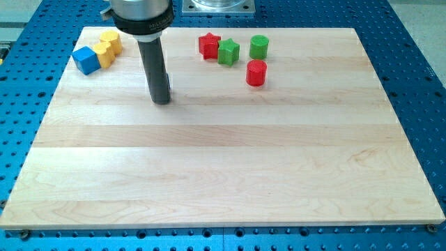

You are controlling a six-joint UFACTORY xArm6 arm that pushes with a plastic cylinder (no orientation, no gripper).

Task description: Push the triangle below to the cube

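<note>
Here, my tip rests on the bare wooden board, touching a mostly hidden blue block and holding nothing, since it is a plain rod with no jaws. The blue cube sits at the view's upper left, touching a yellow block with a second yellow block just behind; neither reads clearly as a triangle. Both lie up and to the view's left of my tip. A red star, green star, green cylinder and red cylinder cluster well apart, to the right.
</note>
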